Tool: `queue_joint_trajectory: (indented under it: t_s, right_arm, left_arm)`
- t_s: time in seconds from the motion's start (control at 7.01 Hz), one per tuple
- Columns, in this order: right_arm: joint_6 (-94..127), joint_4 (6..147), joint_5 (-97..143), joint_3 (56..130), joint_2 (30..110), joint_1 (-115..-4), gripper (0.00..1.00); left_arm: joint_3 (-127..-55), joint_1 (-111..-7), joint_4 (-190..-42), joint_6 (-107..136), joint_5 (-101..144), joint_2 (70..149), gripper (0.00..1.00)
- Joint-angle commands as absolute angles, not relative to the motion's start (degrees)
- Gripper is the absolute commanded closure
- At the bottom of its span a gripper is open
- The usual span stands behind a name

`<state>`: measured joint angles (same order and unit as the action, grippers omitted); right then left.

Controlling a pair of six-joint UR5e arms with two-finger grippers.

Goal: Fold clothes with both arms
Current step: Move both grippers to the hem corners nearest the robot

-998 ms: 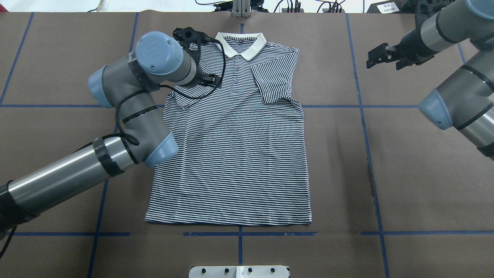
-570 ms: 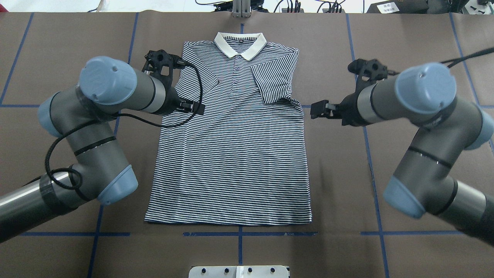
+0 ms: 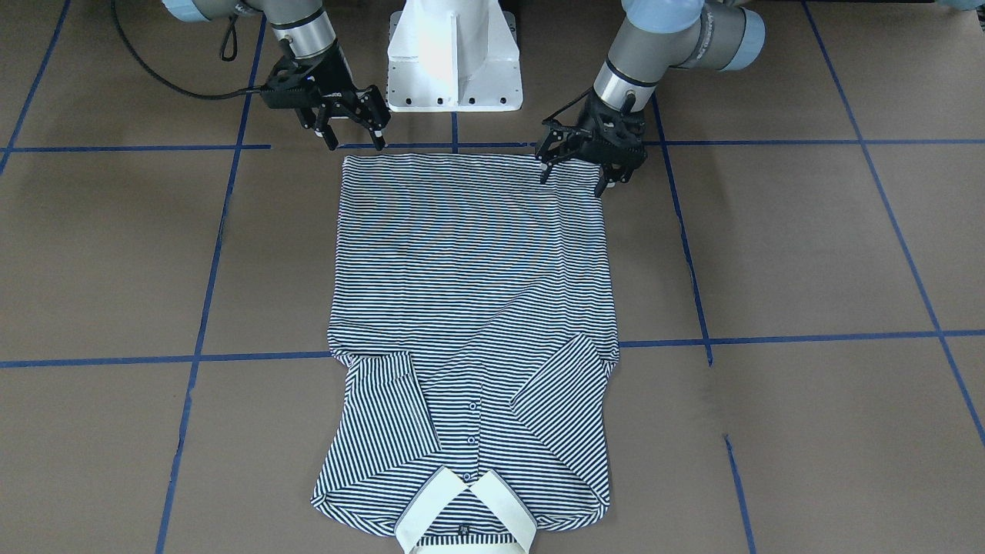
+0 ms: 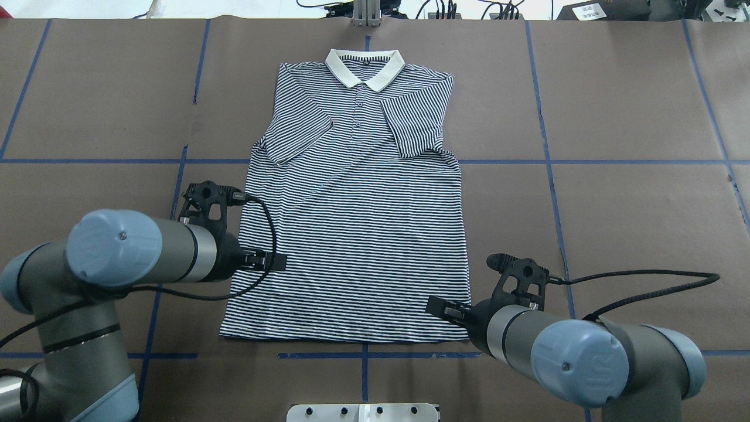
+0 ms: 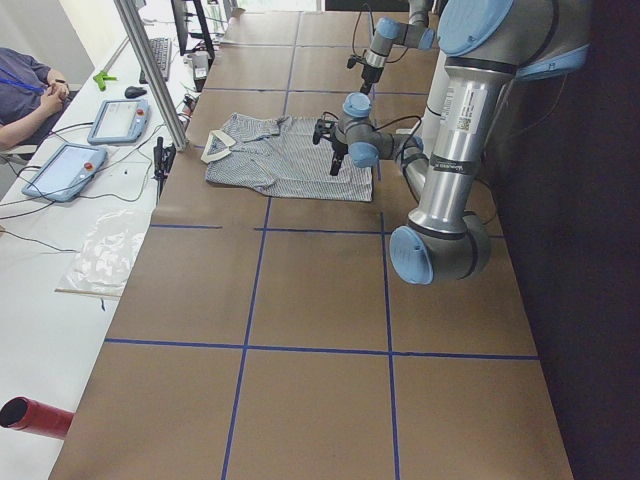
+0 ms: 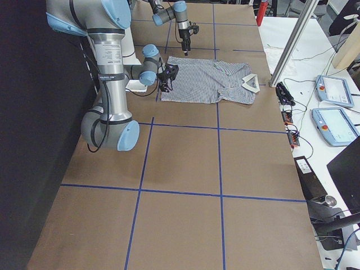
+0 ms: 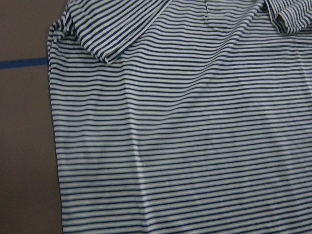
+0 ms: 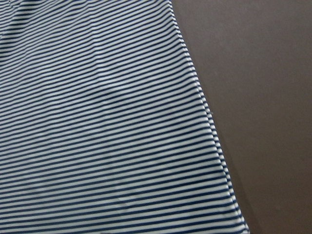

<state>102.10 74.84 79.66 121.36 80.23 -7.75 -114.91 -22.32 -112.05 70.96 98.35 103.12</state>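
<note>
The striped polo shirt lies flat and face up on the brown table, cream collar at the far end, both sleeves folded in over the chest. My left gripper hovers open over the shirt's left edge, a little above the hem; across the table it shows at the hem corner. My right gripper hangs open by the hem's right corner, with its fingers spread just past the hem. Neither holds cloth. The wrist views show striped fabric, its edge and the taped table.
Blue tape lines grid the brown table. The white pedestal base stands just behind the hem. A metal post rises beyond the collar. A person sits at a side bench with tablets.
Both arms swept from the shoulder end down toward the hem. The left gripper left the left sleeve, which now lies folded inward. The right arm came in from the far right.
</note>
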Motion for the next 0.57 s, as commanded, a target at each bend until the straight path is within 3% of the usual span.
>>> queue_joint_trajectory:
  t_s: [0.0, 0.14, 0.43]
  right_arm:
    - [104.3, 76.8, 77.2, 121.6, 80.4, -5.4, 0.11]
    - [104.2, 76.8, 77.2, 121.6, 80.4, -5.4, 0.1]
    - [104.2, 76.7, 77.2, 121.6, 80.3, -5.4, 0.1]
  left_arm:
    - [-117.3, -13.5, -112.0, 83.4, 92.1, 98.2, 0.38]
    - [-116.7, -12.4, -111.6, 85.4, 91.7, 97.7, 0.44]
    - [-116.7, -12.4, -111.6, 84.9, 91.8, 95.7, 0.44]
